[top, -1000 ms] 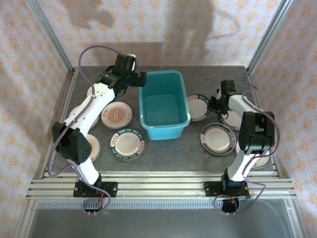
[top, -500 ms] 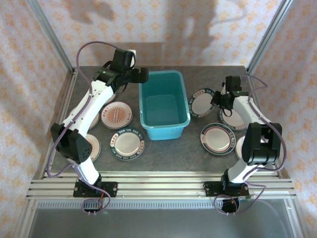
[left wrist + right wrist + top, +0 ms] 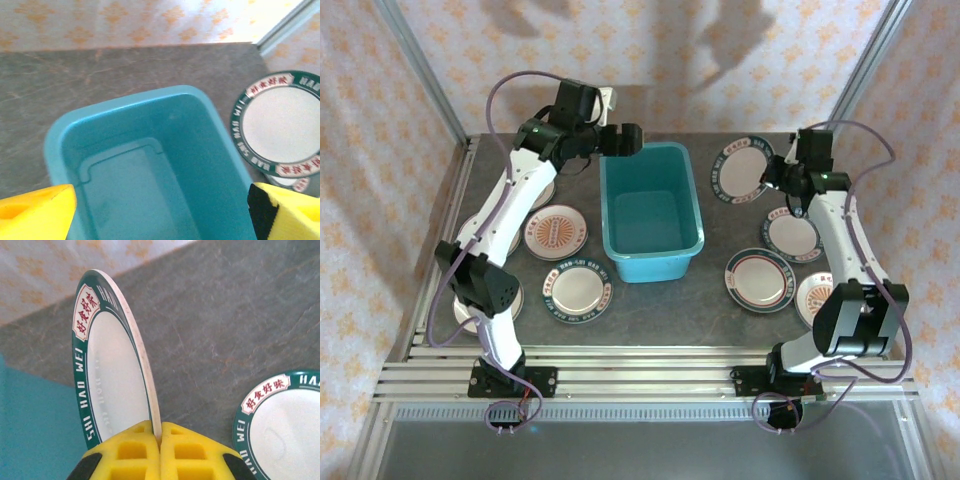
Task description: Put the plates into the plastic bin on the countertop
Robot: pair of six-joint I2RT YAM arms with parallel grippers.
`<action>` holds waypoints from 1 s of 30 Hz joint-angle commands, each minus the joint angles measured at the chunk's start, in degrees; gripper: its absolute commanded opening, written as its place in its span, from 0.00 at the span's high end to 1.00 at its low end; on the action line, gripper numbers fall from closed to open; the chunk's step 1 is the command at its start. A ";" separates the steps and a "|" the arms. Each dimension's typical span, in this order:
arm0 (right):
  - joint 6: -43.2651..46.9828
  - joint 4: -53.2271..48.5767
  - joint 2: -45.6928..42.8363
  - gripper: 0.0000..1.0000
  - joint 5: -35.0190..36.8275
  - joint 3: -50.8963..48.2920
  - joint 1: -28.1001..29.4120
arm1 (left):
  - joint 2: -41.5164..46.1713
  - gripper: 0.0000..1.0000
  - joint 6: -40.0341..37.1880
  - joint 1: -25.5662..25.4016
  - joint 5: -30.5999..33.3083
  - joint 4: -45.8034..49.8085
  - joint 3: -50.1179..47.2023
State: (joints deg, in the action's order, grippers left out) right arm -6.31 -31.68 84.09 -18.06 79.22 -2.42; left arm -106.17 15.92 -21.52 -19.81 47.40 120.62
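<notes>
The teal plastic bin (image 3: 650, 268) stands mid-countertop with nothing in it. My left gripper (image 3: 625, 140) hovers over its far left rim, open, with nothing between the fingers; from the left wrist the gripper (image 3: 160, 215) looks down into the bin (image 3: 220, 165). My right gripper (image 3: 776, 176) is shut on the edge of a green-rimmed white plate (image 3: 740, 168), held tilted above the countertop (image 3: 660, 310) just right of the bin. The right wrist view shows the yellow gripper (image 3: 160, 440) pinching that plate (image 3: 115, 375), with the bin (image 3: 30, 430) at left.
Other plates lie flat: a red-orange one (image 3: 555, 232) and a green-rimmed one (image 3: 577, 291) left of the bin, three (image 3: 758, 279) (image 3: 792, 235) (image 3: 817, 297) on the right. More sit partly under the left arm (image 3: 480, 230). Aluminium rails frame the countertop.
My right gripper has lifted the green-rimmed plate off the countertop and carried it back and up beside the bin. The left gripper has swung right over the bin's far rim.
</notes>
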 commanded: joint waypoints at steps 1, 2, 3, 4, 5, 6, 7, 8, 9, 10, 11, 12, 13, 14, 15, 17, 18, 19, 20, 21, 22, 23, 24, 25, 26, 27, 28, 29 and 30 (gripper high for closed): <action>0.89 -0.81 -3.64 1.00 -0.18 4.71 -0.22 | -1.32 0.11 2.22 -0.96 -6.49 1.61 3.64; 0.87 -0.82 -3.86 1.00 -1.30 5.66 -0.22 | -1.85 0.11 2.43 -1.27 -7.11 1.48 4.40; 0.84 -1.07 -4.00 1.00 -2.51 6.83 -0.22 | -2.24 0.12 2.40 -1.56 -7.86 1.55 5.14; 0.63 -1.24 -4.06 1.00 -3.70 7.72 -0.22 | -2.61 0.12 2.27 -1.88 -8.63 1.41 5.68; 0.59 -1.67 -4.03 1.00 -5.15 9.06 -0.07 | -2.79 0.12 2.18 -2.15 -9.49 1.14 6.15; 0.50 -2.10 -3.97 1.00 -5.88 10.27 0.12 | -2.76 0.12 2.40 -2.46 -10.07 0.86 6.63; 0.43 -2.36 -4.11 1.00 -6.40 11.22 0.42 | -4.26 0.13 2.59 -2.69 -10.43 0.67 7.17; 0.34 -2.38 -4.27 1.00 -7.12 12.08 0.71 | -5.06 0.13 2.86 -2.87 -10.95 0.52 7.68; 0.16 -2.35 -4.45 1.00 -7.80 12.81 1.06 | -5.51 0.13 3.26 -2.99 -11.35 0.19 8.25; -0.02 -2.06 -4.58 1.00 -8.51 13.34 1.45 | -5.89 0.14 3.67 -3.09 -11.60 -0.17 8.59; -0.24 -1.90 -4.63 1.00 -9.22 13.93 1.97 | -6.25 0.14 4.25 -3.18 -12.02 -0.64 8.87; -0.39 -2.02 -4.52 1.00 -9.61 14.64 2.57 | -6.59 0.14 4.80 -3.31 -12.46 -1.16 9.18; -0.44 -2.21 -4.34 1.00 -9.90 15.25 3.16 | -6.97 0.15 5.32 -3.42 -12.76 -1.66 9.49; -0.28 -2.61 -4.00 1.00 -10.21 16.02 3.93 | -7.35 0.15 5.83 -3.53 -12.99 -1.97 9.92; -0.16 -2.96 -3.48 1.00 -10.36 16.71 5.02 | -7.78 0.16 6.32 -3.55 -13.27 -2.20 10.44; -0.18 -3.02 -2.81 1.00 -10.65 17.32 6.46 | -8.61 0.17 6.96 -3.84 -13.58 -2.12 11.44; -0.49 -2.59 -2.67 1.00 -11.23 17.30 6.92 | -9.03 0.19 7.18 -3.95 -13.75 -1.90 11.94; -0.86 -1.86 -2.69 1.00 -11.37 17.01 7.35 | -9.35 0.19 7.48 -3.95 -13.76 -1.78 12.17; -1.41 -0.96 -2.65 1.00 -11.54 16.70 7.79 | -9.57 0.20 7.87 -3.90 -13.76 -1.78 12.19; -1.69 -0.41 -2.55 1.00 -11.88 16.58 8.22 | -9.83 0.21 8.26 -3.97 -13.74 -1.83 12.27; -1.91 -0.19 -2.30 1.00 -12.15 16.62 8.66 | -10.06 0.22 8.62 -3.91 -13.76 -1.87 12.27; -1.97 -0.28 -1.92 1.00 -12.40 16.88 9.10 | -10.32 0.24 9.13 -3.96 -13.84 -2.03 12.27; -2.03 -0.50 -1.47 1.00 -12.60 17.16 9.47 | -10.49 0.25 9.50 -3.96 -14.06 -2.20 12.27; -2.02 -0.73 -1.08 1.00 -12.68 17.41 9.85 | -10.76 0.27 9.87 -3.97 -14.41 -2.37 12.27; -2.04 -0.77 -0.69 1.00 -12.78 17.53 10.20 | -10.96 0.29 10.14 -3.94 -14.54 -2.48 12.27; -2.14 -0.75 -0.52 1.00 -13.02 17.50 10.35 | -11.11 0.31 10.33 -3.95 -14.55 -2.48 12.27; -2.44 -0.44 -0.29 1.00 -13.41 17.56 10.49 | -11.25 0.33 10.42 -3.97 -14.39 -2.48 12.26; -2.77 -0.11 -0.25 1.00 -14.02 17.46 10.50 | -11.38 0.34 10.44 -3.95 -14.16 -2.48 12.27; -3.00 -0.05 -0.09 1.00 -14.31 17.54 10.59 | -11.48 0.35 10.44 -3.97 -14.05 -2.48 12.19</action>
State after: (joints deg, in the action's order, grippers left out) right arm -7.75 -35.11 84.23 -30.17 94.45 7.86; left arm -116.77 25.50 -25.15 -32.82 46.41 131.17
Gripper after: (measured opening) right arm 0.045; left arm 0.654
